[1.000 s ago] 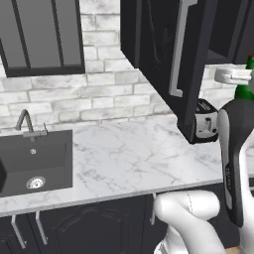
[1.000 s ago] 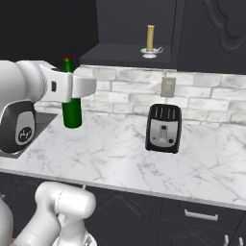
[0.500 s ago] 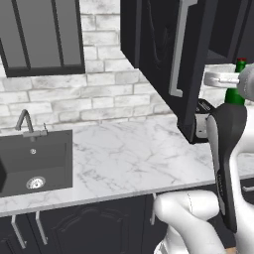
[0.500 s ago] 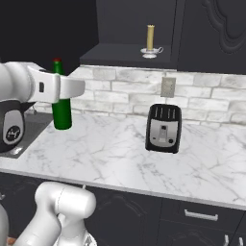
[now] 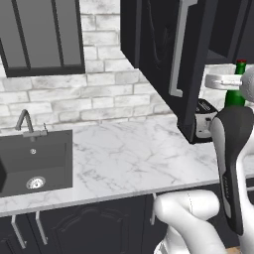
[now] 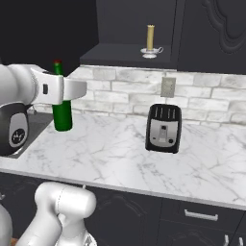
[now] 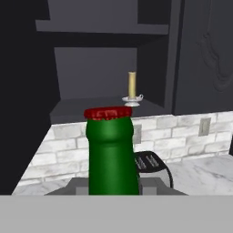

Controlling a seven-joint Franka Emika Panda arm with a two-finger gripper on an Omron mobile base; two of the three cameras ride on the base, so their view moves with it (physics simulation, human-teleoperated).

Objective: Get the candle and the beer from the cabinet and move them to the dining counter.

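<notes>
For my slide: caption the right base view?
Gripper holds beer above worktop; candle waits in cabinet.

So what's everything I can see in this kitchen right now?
Dark-green glass beer bottle with red cap: one, held up above the worktop in the gripper.
Pale-yellow stick candle in a small round holder: one, standing on the open cabinet's shelf.
Tall black wall cabinet: one, its carved door with grey bar handle swung open.
Black two-slot toaster: one, on the worktop below the candle.
White marble worktop: one, grey-veined, over black lower cabinets.
Black sink with grey tap: one, at the worktop's left end.
Glass-fronted cabinet: one, dark-framed, above the sink.
Grey wall sockets: two, on the white brick wall.
White arm's gripper: one, closed around the bottle.
</notes>
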